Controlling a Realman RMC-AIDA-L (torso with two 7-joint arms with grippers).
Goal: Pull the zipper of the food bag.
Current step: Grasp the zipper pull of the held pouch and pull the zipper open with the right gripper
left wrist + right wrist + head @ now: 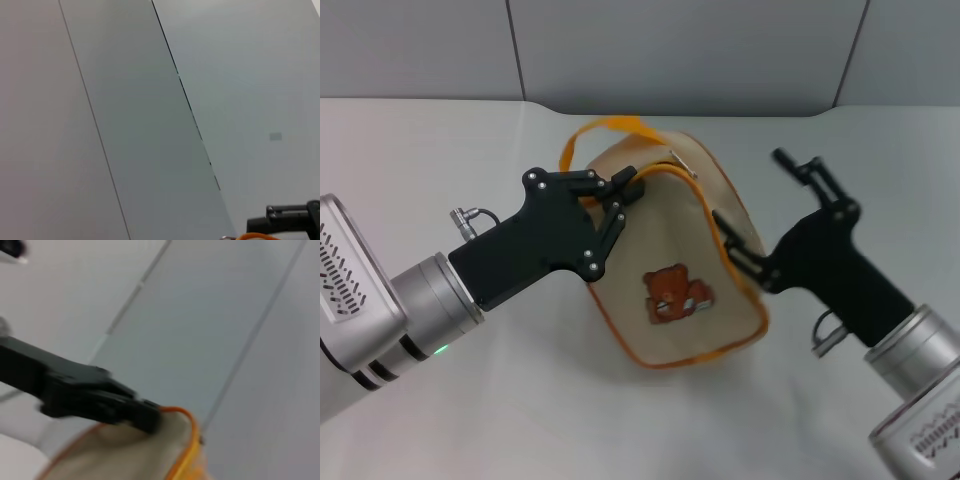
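Looking down through the head view, I see the small boxy beige fabric food bag (675, 265) with orange piping and a brown bear patch tipped up at the centre of the frame on the white table (440, 150), its orange loop strap (610, 128) arching at the upper centre. The left gripper (625, 195) comes in from the lower left, its black fingers closed together on the bag's upper left edge, just beside the strap. The thin zipper (695, 190) runs along the orange-piped top edge, with a small silvery pull tab near the top centre. The right gripper (765, 215) enters from the lower right with its fingers spread: one black finger presses the bag's right side, the other sticks up clear of it toward the upper right. In the right wrist view the left gripper (145, 415) shows as a dark bar pinching the bag's (125, 455) rim at lower centre. The left wrist view shows mostly grey wall panels (150, 125), with the right gripper's finger at the lower right corner.
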